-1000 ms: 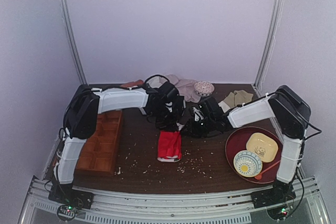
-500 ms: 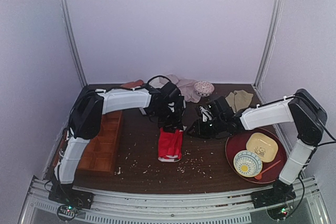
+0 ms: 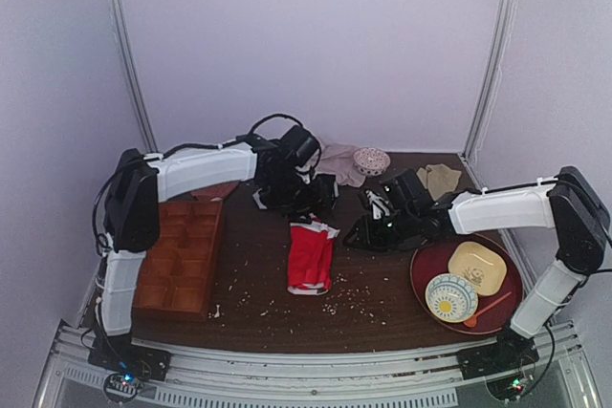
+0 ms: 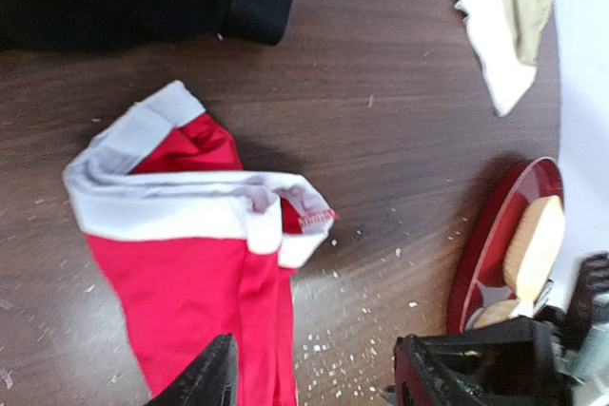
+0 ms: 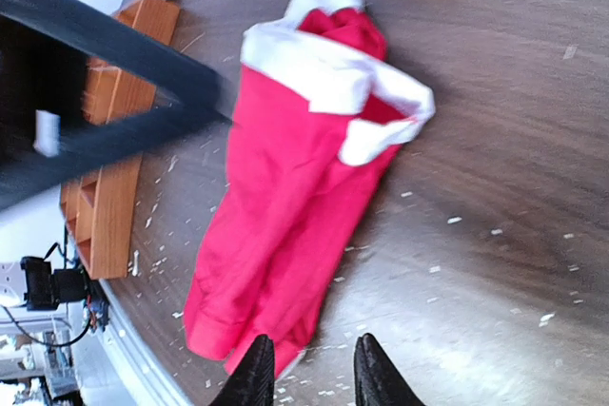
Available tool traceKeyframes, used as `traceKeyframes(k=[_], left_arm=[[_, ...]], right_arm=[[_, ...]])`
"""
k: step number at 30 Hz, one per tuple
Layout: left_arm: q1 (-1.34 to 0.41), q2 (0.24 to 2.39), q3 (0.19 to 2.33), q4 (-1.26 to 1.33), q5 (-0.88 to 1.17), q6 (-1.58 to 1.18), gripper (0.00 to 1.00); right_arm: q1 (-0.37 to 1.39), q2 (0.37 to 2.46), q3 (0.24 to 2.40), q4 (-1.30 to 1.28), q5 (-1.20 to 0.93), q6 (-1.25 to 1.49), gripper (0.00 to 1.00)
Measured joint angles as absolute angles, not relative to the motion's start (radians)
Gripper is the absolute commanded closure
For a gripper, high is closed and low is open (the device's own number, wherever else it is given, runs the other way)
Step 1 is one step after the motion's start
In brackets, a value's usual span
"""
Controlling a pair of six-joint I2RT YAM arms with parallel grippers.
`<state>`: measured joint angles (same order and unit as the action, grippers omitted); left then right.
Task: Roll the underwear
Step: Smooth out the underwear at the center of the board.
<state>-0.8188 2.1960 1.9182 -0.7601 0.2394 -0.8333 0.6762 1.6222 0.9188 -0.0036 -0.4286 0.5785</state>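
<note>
Looking at underwear [image 3: 310,257] dead centre in the top view: narrow folded strip, long axis running top to bottom, waistband [image 4: 171,206] at the upper end. Got left gripper [image 4: 314,368] just above that end, fingers wide, holding nothing; right gripper [image 5: 312,354] off to the right, fingers narrow, also empty. Calling left the nearer one. Get the whole strip only in right wrist view; lose the hem [image 5: 228,330] in left wrist view.

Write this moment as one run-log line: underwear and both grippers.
underwear: folded in a long strip, not yet rolled | left gripper: open, empty | right gripper: slightly open, empty
</note>
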Motion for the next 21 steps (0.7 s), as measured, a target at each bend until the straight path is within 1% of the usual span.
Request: traceKeyframes(k=[5,10,15,21], left_arm=[[-0.799,2.019,1.807,-0.768,0.191,-0.826,0.43],[-0.781,1.868,1.632,-0.764,0.150,-0.818,0.43],[-0.780,1.824,1.474,-0.756,0.141,-0.820,0.43],[-0.780,1.784,1.375,-0.751,0.134,-0.828,0.43]], right_arm=[[0.718,1.649,0.989,-0.044,-0.470,0.595,0.70],[0.768,1.726,1.069,-0.084,-0.500,0.616,0.70],[0.818,1.811,1.126,-0.138,-0.516,0.635,0.70],[0.844,1.840,1.135,-0.187,-0.516,0.658,0.69]])
